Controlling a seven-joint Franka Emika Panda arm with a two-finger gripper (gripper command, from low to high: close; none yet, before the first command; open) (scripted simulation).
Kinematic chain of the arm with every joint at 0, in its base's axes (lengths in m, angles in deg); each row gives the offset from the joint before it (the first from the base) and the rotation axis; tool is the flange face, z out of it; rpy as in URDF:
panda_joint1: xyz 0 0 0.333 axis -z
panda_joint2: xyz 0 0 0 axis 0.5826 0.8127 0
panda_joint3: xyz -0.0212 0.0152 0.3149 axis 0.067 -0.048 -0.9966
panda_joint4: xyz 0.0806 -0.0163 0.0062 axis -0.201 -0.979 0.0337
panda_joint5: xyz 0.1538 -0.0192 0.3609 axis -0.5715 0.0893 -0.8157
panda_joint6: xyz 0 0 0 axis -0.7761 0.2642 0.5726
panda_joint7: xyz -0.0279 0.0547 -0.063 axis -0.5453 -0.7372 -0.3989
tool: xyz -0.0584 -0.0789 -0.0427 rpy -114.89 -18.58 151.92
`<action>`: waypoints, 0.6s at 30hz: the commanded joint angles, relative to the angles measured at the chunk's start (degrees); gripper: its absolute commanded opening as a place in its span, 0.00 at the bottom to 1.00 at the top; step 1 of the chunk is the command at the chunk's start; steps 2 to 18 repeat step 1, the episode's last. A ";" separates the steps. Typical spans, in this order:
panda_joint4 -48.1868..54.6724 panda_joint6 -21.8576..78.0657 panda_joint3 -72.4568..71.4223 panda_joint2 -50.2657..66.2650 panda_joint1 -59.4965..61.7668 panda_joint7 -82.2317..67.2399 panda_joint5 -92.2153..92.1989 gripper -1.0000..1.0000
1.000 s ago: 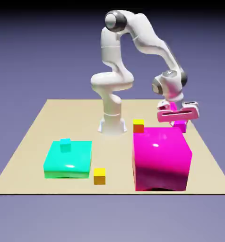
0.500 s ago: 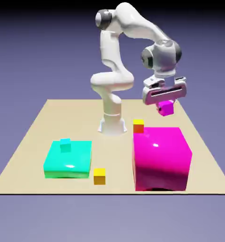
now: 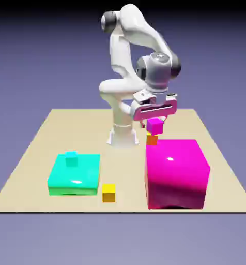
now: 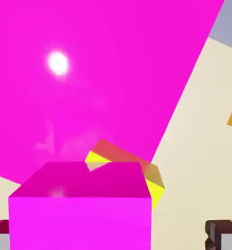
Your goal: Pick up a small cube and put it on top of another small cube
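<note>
Hand: jaws spread wide, magenta cube just beneath, directly over orange-red cube (yellow top). Step: release for stacking. Next move likely calls for a straight upward retreat.

A tan worktop is seen carrying a large magenta block toward its near right corner and a flat cyan slab toward its near left. A small yellow cube lies between them near the front edge. An orange-red cube sits behind the magenta block, apparently on the worktop. The robot base stands mid-worktop toward the far edge.
</note>
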 commanded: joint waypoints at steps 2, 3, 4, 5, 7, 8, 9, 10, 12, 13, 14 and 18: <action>0.89 1.23 0.06 -0.34 0.01 -0.01 0.02 1.00; 0.89 1.23 0.06 -0.34 0.01 -0.01 0.02 1.00; 0.89 1.23 0.06 -0.34 0.01 -0.01 0.02 1.00; 0.89 1.23 0.06 -0.34 0.01 -0.01 0.02 1.00; 0.89 1.23 0.06 -0.34 0.01 -0.01 0.02 1.00; 0.89 1.23 0.06 -0.34 0.01 -0.01 0.02 1.00; 0.89 1.23 0.06 -0.34 0.01 -0.01 0.02 1.00; 0.89 1.23 0.06 -0.34 0.01 -0.01 0.02 1.00; 0.89 1.23 0.06 -0.34 0.01 -0.01 0.02 1.00; 0.89 1.23 0.06 -0.34 0.01 -0.01 0.02 1.00; 0.89 1.23 0.06 -0.34 0.01 -0.01 0.02 1.00; 0.89 1.23 0.06 -0.34 0.01 -0.01 0.02 1.00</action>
